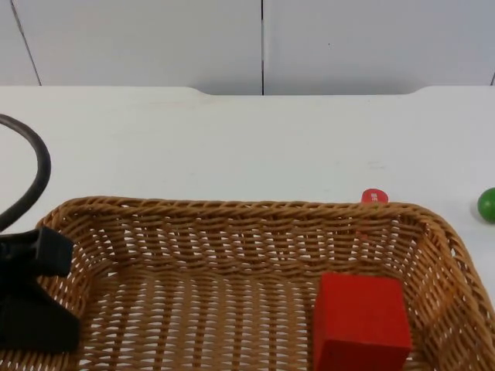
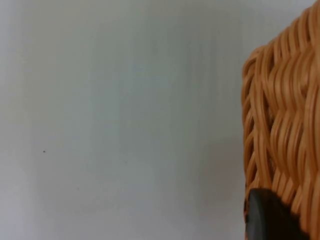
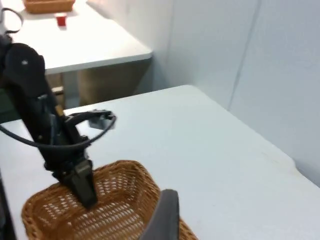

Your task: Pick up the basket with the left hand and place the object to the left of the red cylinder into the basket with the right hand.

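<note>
A woven wicker basket [image 1: 232, 207] is lifted off the white table, and my left gripper [image 1: 39, 309] is shut on its left rim. A red cube [image 1: 360, 321] lies inside the basket near its right end. Just past the far rim peeks the top of the red cylinder [image 1: 375, 196], standing on the table. The left wrist view has the basket wall [image 2: 285, 125] against a black fingertip [image 2: 265, 217]. My right gripper [image 3: 162, 215] hangs high above the table. From there I look down on the basket [image 3: 125, 166] and the left gripper [image 3: 82, 187] clamped on its rim.
A green ball [image 1: 487, 203] lies on the table at the far right edge of the top view. The grey partition wall [image 1: 263, 42] closes the table's far side. A second table [image 3: 75, 45] stands beyond the table's end.
</note>
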Robot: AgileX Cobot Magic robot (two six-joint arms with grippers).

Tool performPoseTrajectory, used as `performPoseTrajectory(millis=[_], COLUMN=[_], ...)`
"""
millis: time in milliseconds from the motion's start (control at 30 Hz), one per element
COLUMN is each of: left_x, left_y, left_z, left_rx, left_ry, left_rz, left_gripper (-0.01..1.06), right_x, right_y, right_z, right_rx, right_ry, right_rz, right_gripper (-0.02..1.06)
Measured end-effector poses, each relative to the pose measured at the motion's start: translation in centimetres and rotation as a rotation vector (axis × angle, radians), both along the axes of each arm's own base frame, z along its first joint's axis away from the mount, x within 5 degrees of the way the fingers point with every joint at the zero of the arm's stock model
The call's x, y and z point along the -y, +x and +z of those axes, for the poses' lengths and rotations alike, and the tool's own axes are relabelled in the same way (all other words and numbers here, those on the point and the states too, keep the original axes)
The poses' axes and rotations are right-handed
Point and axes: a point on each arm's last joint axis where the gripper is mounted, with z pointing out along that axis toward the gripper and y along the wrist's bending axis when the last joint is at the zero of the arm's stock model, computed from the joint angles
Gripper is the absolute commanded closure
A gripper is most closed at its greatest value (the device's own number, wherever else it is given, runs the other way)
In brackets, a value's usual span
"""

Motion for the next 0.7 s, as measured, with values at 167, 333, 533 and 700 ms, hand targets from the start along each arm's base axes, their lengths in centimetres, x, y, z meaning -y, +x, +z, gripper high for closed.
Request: performPoseTrajectory(millis=[167,333,533,700], left_x=[0.0,0.0,0.2,0.4], left_y=[0.0,0.0,1.9,6.0], left_z=[0.0,0.0,1.4,2.2], left_rx=[0.001,0.001,0.069,0.103], left_ry=[0.001,0.001,0.035,0.090], left_rz=[-0.002,-0.002,-0.024,-0.041], left_gripper=[1.05,1.05,1.05,1.05], right_x=[0.8,0.6,0.5,0.5], right_y=[-0.2,0.1,0.2,0.3], right_z=[-1.3,-2.4,-2.8,-2.8], right_rx=[-0.010,-0.031,-0.029,-0.017], right_ry=[-0.012,-0.043,-0.045,-0.046], right_rz=[-0.039,-0.051,-0.051,-0.056], right_gripper=[0.29,0.29,0.29,0.29])
